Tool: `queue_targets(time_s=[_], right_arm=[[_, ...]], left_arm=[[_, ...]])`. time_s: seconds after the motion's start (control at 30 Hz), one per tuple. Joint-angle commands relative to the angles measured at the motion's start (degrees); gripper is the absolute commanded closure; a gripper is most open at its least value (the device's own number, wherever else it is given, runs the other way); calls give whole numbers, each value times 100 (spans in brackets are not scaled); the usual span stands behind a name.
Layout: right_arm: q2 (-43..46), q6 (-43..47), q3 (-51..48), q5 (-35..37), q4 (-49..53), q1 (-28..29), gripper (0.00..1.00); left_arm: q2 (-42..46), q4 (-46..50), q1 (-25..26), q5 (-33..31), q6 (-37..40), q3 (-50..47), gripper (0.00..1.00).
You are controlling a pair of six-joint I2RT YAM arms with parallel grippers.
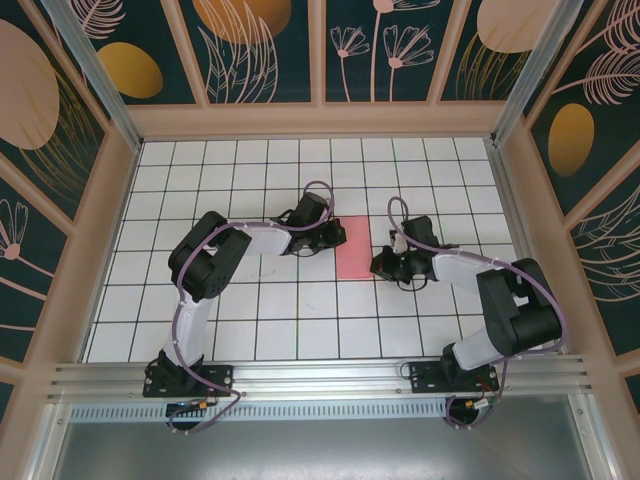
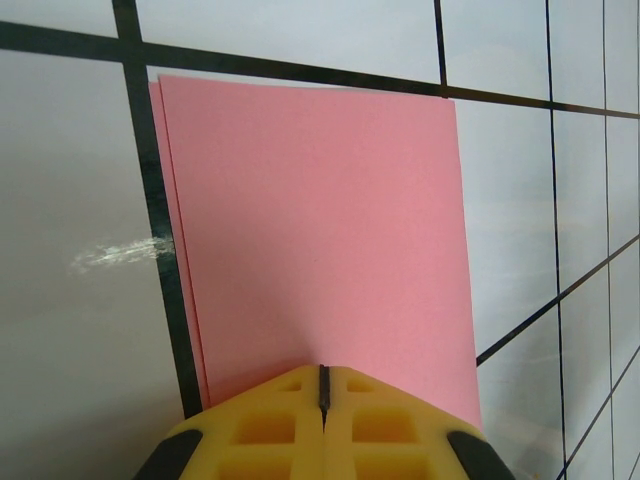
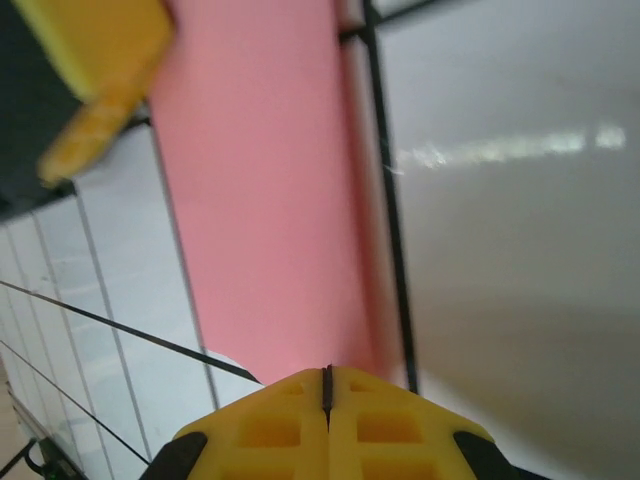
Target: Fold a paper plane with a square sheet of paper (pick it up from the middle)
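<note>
Lighting and picture quality: bright and diffuse, with one soft view.
In the top view, expect even overhead light, faint soft shadows on the tabletop [image 1: 300, 300], and frame posts [image 1: 92, 75] that lean outward from wide-angle distortion. In the left wrist view the square sheet of paper [image 2: 320, 220] is sharp. Note the smeared glare streak to its left, where the tabletop reads grey. The right wrist view is blurred, worst at the top left, with a glare band across the upper right.

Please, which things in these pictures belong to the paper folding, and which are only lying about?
Belong to the job: pink sheet of paper, folded double; left gripper; right gripper, both shut.
Only surroundings: white grid table; patterned walls.
</note>
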State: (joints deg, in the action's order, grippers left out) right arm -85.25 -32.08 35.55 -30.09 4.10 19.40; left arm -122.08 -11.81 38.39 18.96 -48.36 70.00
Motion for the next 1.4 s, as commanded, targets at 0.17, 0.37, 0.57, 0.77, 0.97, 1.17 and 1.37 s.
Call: queue_targets(time_s=[0.17,0.37,0.57,0.77,0.97,1.17,1.37], right_arm=[[-1027,-27,1070,-112,-349,42,100],[-1510,-18,1174,-94,-437,54,100],[-1208,-88,448,-81,-445,51,100],[-473,-265,-501,-61,-348,51,100],[137,-295,-743,0,-156,56,100],[363,-286,-18,332,-65,212,100],[-283,-159,633,1165,355,574,100]], left_arm=[[-426,1181,-102,-743,182,-338,100],[-430,1215,-97,-744,175,-321,100],[-465,1288,-99,-806,169,-290,100],[-480,1284,-103,-824,146,-311,100],[-437,1331,-98,-805,377,-110,100],[-105,1497,-99,-468,864,646,99],[408,1448,-135,-332,1008,982,79]])
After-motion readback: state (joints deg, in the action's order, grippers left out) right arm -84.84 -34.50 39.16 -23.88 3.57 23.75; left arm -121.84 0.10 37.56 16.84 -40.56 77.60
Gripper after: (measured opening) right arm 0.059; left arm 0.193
